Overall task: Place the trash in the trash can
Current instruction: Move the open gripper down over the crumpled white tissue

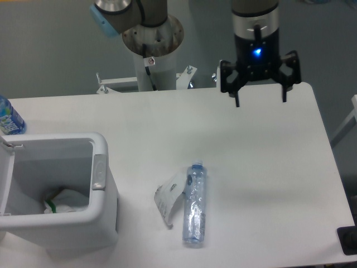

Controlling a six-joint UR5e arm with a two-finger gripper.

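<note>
Arm: silver-grey cylindrical links, light-blue joint cap at far left, round metal base flange with bolts. End effector point(260, 100): black, two thin dark fingers point(237, 99), silver collar, lit blue indicator.

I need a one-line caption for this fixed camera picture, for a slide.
Open gripper hovers above the table's far side; crinkled bottle and paper wrapper lie beside the open trash can.

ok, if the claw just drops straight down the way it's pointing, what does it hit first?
Most likely bare table near the far right edge. The open claw points down with nothing visible beneath it; the crinkled bottle and paper wrapper lie well nearer the camera. Depth is uncertain from this single view.
</note>
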